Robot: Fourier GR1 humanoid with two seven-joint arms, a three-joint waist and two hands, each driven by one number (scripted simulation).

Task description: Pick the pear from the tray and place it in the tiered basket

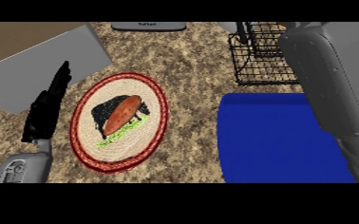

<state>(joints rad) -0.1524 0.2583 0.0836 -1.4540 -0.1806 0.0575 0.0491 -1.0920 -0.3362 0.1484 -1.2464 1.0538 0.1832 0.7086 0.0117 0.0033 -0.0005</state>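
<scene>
Alas, pear's long axis hidden.

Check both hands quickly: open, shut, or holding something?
Left hand: open, fingers straight, resting at the view's left beside the plate, holding nothing.
Right hand: not visible; only its grey forearm shows, reaching toward the tiered basket.

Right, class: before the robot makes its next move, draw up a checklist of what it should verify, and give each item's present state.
1. The pear is in sight: not ok; none shows on the blue tray or anywhere else.
2. The right robot hand is in sight: not ok; only its grey forearm shows, stretched towards the tiered basket.
3. The right robot hand holds the pear: cannot tell.
4. The left robot hand is out of the way: ok; open, resting at the view's left, beside the plate.
5. The plate lies apart from the tray and basket: ok.
</scene>
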